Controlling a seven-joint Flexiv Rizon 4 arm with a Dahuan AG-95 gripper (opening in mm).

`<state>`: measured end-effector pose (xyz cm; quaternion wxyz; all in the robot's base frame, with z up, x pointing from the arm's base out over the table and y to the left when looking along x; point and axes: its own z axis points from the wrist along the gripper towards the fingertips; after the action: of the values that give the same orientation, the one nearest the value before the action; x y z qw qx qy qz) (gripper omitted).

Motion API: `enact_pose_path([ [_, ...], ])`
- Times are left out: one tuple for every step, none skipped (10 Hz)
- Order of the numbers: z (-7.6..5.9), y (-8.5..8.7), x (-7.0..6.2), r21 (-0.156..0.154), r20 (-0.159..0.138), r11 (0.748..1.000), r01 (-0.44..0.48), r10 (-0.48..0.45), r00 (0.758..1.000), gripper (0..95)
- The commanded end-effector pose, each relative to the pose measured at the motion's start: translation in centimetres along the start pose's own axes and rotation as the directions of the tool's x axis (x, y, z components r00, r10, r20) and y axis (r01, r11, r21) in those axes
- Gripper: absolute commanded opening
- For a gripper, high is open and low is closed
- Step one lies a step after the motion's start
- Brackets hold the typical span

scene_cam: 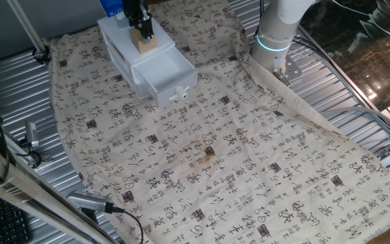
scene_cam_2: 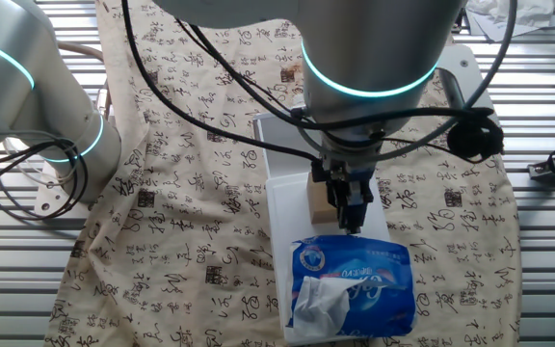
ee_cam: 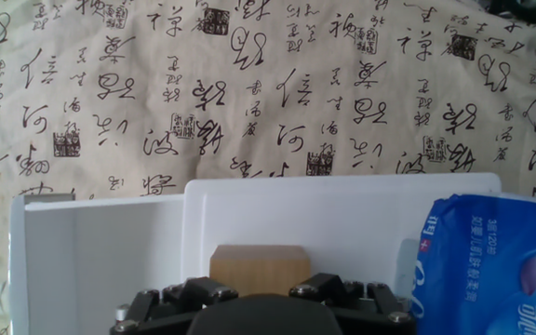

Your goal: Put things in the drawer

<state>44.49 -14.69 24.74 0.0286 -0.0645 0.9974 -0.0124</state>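
A small tan wooden block (scene_cam: 144,43) sits on or just above the top of the white cabinet (scene_cam: 117,41), behind the drawer (scene_cam: 170,70). The drawer is pulled out, with its round knob (scene_cam: 179,92) facing front. My gripper (scene_cam: 141,30) comes down from above with its fingers at the two sides of the block and looks shut on it. In the hand view the block (ee_cam: 259,261) lies between the black fingertips (ee_cam: 322,286), and the open drawer (ee_cam: 100,251) shows to the left. In the other fixed view the block (scene_cam_2: 318,202) is partly hidden behind the gripper (scene_cam_2: 350,214).
A blue tissue pack (scene_cam_2: 350,280) lies on the cabinet's rear part, right beside the gripper, and also shows in the hand view (ee_cam: 491,261). A printed cloth (scene_cam: 215,156) covers the table. The arm's base (scene_cam: 276,37) stands at the back right, with cables and clamps along the left edge.
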Motion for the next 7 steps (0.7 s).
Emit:
enact_pose_path([
  [-0.01, -0.02, -0.04, -0.005, 0.006, 1.000, -0.001, 0.001, 1.000, 57.0],
  [0.00, -0.01, -0.04, -0.005, 0.006, 1.000, -0.001, 0.001, 1.000, 57.0],
  [0.00, 0.00, -0.04, -0.005, 0.007, 1.000, -0.001, 0.001, 1.000, 57.0],
  [0.01, 0.01, -0.04, -0.005, 0.007, 1.000, -0.010, 0.010, 1.000, 38.0],
  [0.02, 0.03, -0.05, -0.005, 0.007, 1.000, -0.019, 0.019, 1.000, 0.0],
  [0.03, 0.04, -0.05, -0.005, 0.009, 1.000, -0.021, 0.021, 1.000, 0.0],
  [0.03, 0.04, -0.05, -0.008, 0.009, 1.000, -0.022, 0.022, 1.000, 0.0],
])
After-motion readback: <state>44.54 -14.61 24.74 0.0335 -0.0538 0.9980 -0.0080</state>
